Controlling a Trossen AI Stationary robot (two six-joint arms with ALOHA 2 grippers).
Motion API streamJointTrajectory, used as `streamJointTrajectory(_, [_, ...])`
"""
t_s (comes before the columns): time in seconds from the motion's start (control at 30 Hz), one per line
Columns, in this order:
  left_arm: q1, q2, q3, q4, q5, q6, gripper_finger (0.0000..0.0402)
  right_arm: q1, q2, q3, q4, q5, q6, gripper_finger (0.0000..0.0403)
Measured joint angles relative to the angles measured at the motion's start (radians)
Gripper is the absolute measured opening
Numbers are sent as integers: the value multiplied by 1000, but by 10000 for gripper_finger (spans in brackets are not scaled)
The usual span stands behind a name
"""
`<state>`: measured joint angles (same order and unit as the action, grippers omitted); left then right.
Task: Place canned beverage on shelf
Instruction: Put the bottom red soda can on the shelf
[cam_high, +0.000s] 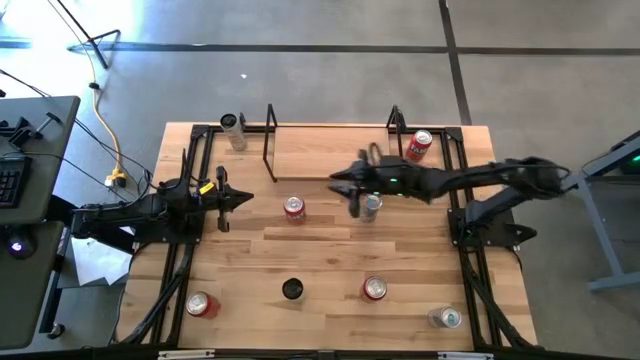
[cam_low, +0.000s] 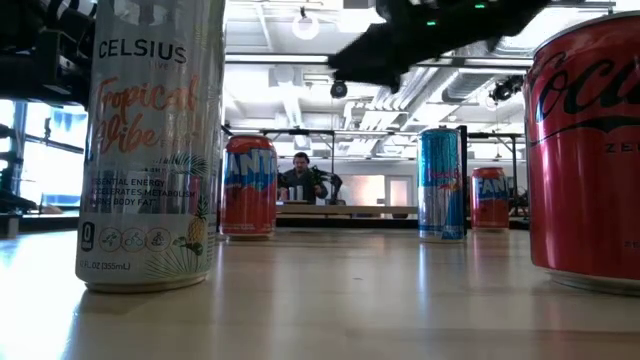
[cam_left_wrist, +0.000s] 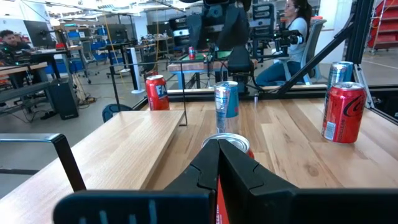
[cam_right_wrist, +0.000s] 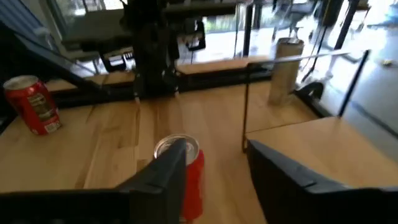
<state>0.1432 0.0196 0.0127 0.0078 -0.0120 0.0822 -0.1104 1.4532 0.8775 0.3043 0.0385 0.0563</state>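
Nearest the overhead camera, the right pincer (cam_high: 352, 186) hangs above mid-table with fingers partly open, empty, beside the blue-and-silver can (cam_high: 371, 207). The shelf (cam_high: 330, 152) spans the frame's upper centre. Advice: descend squarely around the can. Left pincer (cam_high: 243, 198) waits narrow, centre-left.

Red can (cam_right_wrist: 189, 171) half hidden behind right gripper's fingers (cam_right_wrist: 163, 177); its label unreadable.
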Motion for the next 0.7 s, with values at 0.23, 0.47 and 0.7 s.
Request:
streamJointTrajectory(0.23, [0, 0, 0, 0, 0, 0, 0, 10, 264, 286, -181, -115, 49, 278])
streamJointTrajectory(0.47, [0, 0, 0, 0, 0, 0, 0, 51, 457, 490, -322, -100, 7, 298])
streamJointTrajectory(0.7, [0, 0, 0, 0, 0, 0, 0, 68, 553, 598, -388, -87, -35, 298])
